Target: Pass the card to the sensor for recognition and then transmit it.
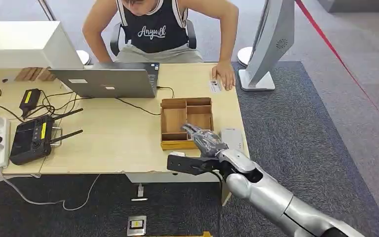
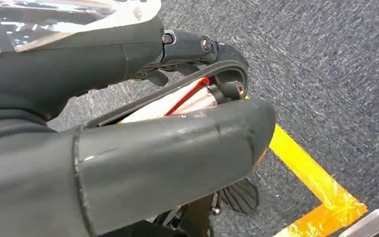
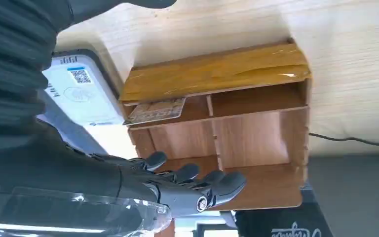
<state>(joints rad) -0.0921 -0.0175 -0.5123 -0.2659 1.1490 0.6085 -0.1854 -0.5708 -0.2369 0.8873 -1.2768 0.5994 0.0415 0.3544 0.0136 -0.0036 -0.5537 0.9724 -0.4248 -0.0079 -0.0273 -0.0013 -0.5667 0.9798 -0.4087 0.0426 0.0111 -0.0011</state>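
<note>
Fingers [image 3: 187,180] of my right hand [image 1: 203,139] hover spread and empty over the box [image 3: 256,128] near the desk's [image 1: 118,138] front right corner. Card [image 3: 155,111] leans tilted in a corner compartment: thin, stiff, slippery; pinch its edge.

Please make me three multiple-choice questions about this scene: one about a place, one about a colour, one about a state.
1. Where does the card lie?
A. in the wooden box
B. on the laptop
C. on the floor

2. What colour is the laptop?
A. red
B. grey
C. green

3. The right hand is:
A. holding a card
B. pressing the sensor
C. open, holding nothing

Answers: A, the card lies in a box compartment; B, the lid is grey; C, its fingers are spread above the box.
</note>
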